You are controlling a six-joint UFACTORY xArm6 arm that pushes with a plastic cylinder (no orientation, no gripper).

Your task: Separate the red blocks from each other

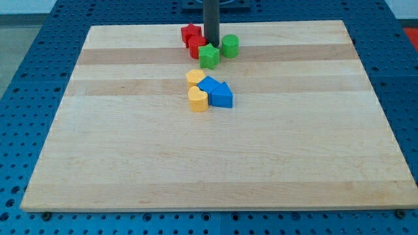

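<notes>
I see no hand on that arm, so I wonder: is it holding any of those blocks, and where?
Nothing is held. My tip is a bare rod end that only pushes. It stands among the two red blocks and the green blocks, gripping none.

This looks like a lab or robotics test bench. A pale wooden board (215, 150) lies on a blue metal table (26, 78) drilled with a regular grid of mounting holes, the kind used for fixing equipment. A dark rod (211, 19) stands over small coloured plastic blocks (209, 91).
</notes>
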